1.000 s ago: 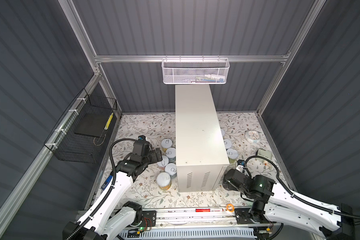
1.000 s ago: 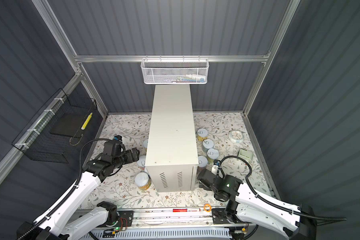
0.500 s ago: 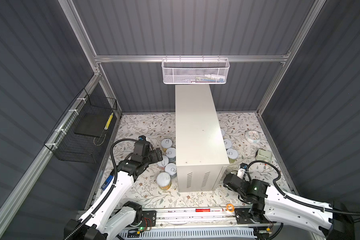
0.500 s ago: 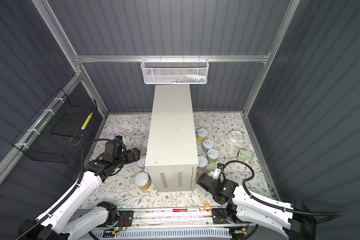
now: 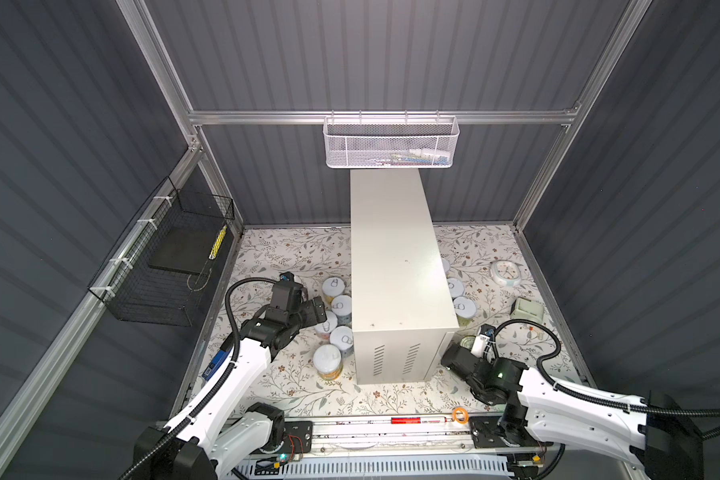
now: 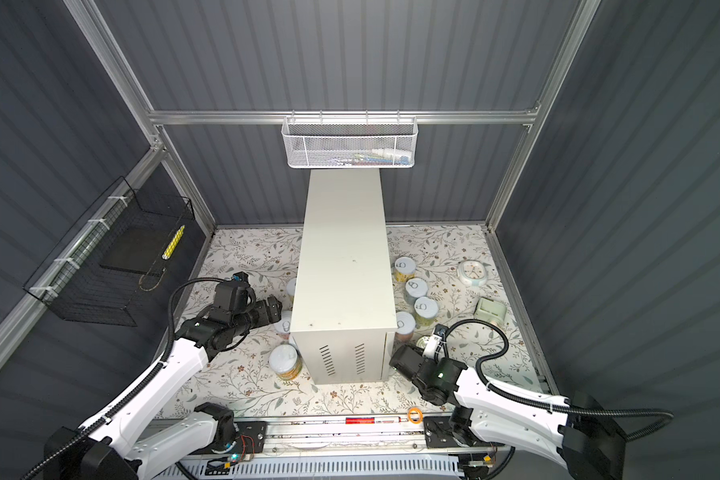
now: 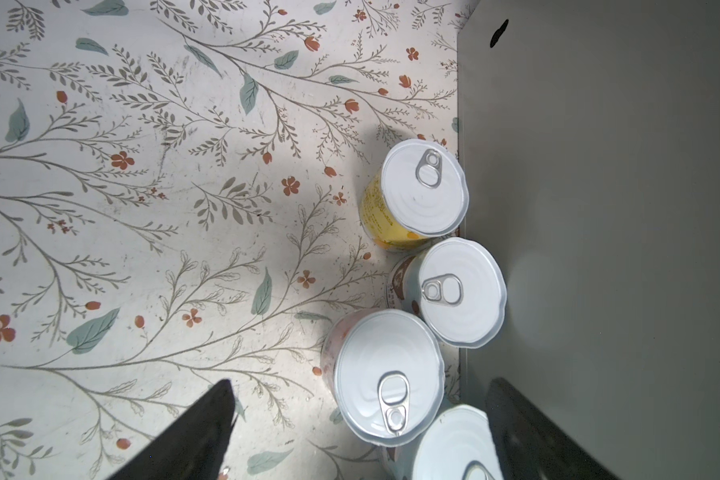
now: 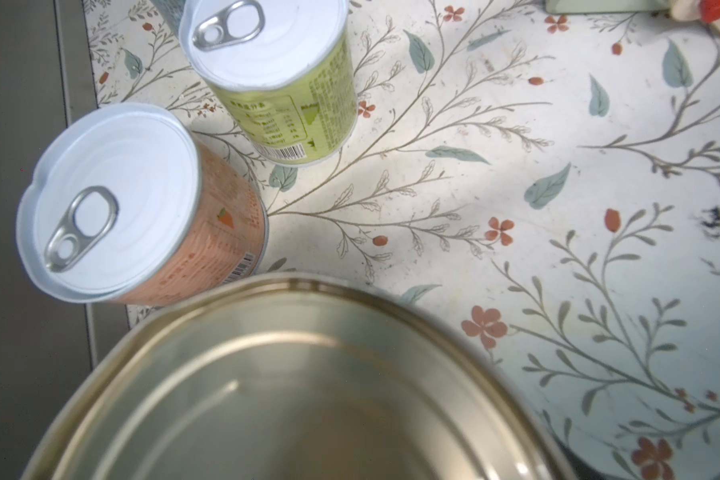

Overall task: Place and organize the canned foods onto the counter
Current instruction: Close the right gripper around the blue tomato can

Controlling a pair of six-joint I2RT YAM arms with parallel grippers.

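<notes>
The counter (image 5: 395, 257) is a tall white box with a bare top, and in both top views canned foods stand on the floral mat along both of its sides. My left gripper (image 5: 317, 309) hangs open over the left group. In the left wrist view its dark fingers (image 7: 208, 432) straddle a peach-labelled can (image 7: 387, 374), with a yellow can (image 7: 422, 187) farther off. My right gripper (image 5: 454, 357) is at the counter's front right corner, against a gold-lidded can (image 5: 469, 343). That gold lid (image 8: 300, 386) fills the right wrist view and hides the fingers. Orange (image 8: 113, 199) and green (image 8: 267, 45) cans stand beyond.
A white mesh basket (image 5: 391, 143) hangs on the back rail above the counter's far end. A black wire basket (image 5: 167, 266) hangs on the left wall. A small clock (image 5: 504, 272) and a pale green box (image 5: 528, 309) lie at the right, an orange ring (image 5: 460, 414) at the front rail.
My right arm has dropped lower and stretched flatter, with its gripper settling against the gold-lidded can. The left gripper has barely moved.
</notes>
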